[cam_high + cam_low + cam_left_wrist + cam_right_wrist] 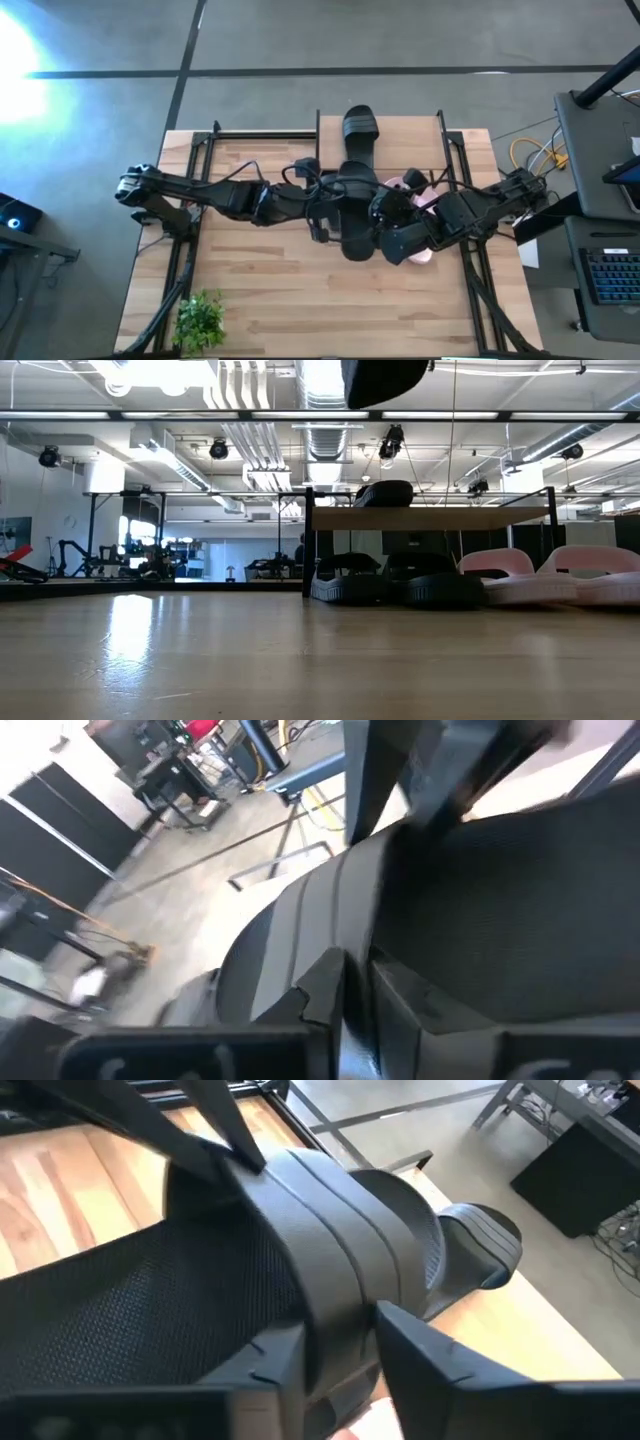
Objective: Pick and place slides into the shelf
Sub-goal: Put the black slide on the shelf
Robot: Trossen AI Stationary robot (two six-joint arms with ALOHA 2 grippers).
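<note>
Caught aloft over the table's middle: a black, wide-strapped rubber slide sandal point(330, 1230), clasped across its strap by the left gripper. Pressed close at the sandal's other side by the right gripper, still closing on the strap. Probably mid-carry, perhaps a handover. Next: lifting clear and setting down on the small plank-topped, black-framed shelf point(480, 518) beside the black sandal on top point(385, 493). Beneath, black sandals point(345, 578) and pale pink sandals point(510, 575). Sandal's sole partly hidden by both arms overhead.
</note>
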